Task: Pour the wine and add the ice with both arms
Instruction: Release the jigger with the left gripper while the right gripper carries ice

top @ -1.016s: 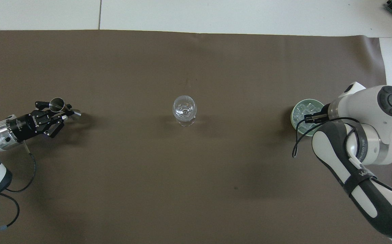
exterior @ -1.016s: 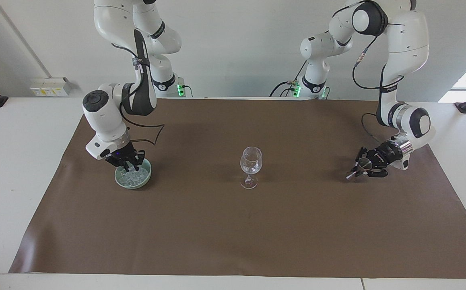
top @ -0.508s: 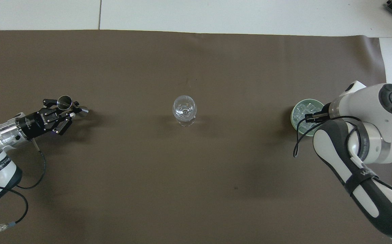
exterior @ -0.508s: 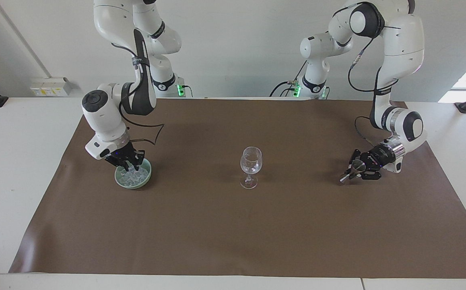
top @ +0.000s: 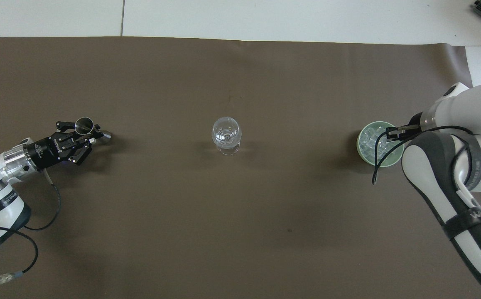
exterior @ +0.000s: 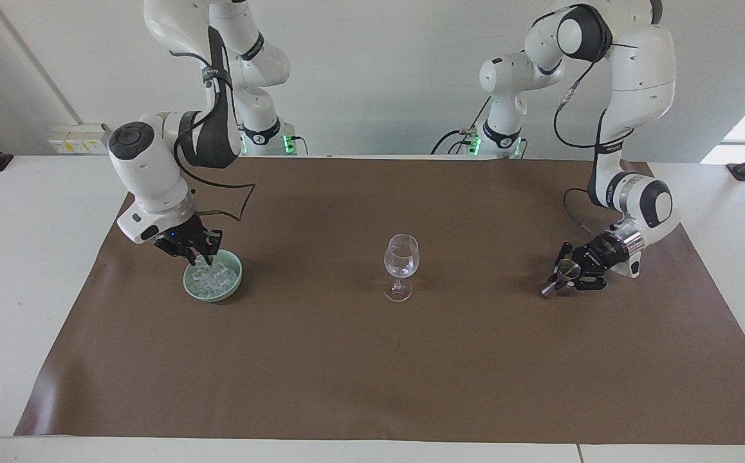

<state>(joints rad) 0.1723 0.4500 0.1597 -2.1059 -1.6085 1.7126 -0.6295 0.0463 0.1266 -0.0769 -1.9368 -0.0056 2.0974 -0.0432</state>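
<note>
A clear wine glass (exterior: 401, 257) stands upright mid-mat, also in the overhead view (top: 226, 132). A green bowl (exterior: 213, 295) holds several ice cubes (exterior: 219, 278) toward the right arm's end; the bowl (top: 364, 153) and ice (top: 370, 141) show from above. My right gripper (exterior: 197, 256) hangs just above the bowl's rim, shut on what looks like one ice cube; from above the right gripper (top: 391, 133) is over the bowl's edge. My left gripper (exterior: 570, 270) is shut on a tilted metal jigger (exterior: 552, 283), low over the mat. The left gripper (top: 82, 133) and jigger (top: 84, 123) show from above.
A brown mat (exterior: 372, 373) covers most of the white table (exterior: 18, 257). The right arm's elbow and cable (top: 444, 182) hang over the mat beside the bowl. The left arm's cable (top: 45, 207) trails near the mat's edge.
My right gripper has risen out of the bowl and shifted toward the right arm's end. My left gripper has carried the jigger a little toward the glass.
</note>
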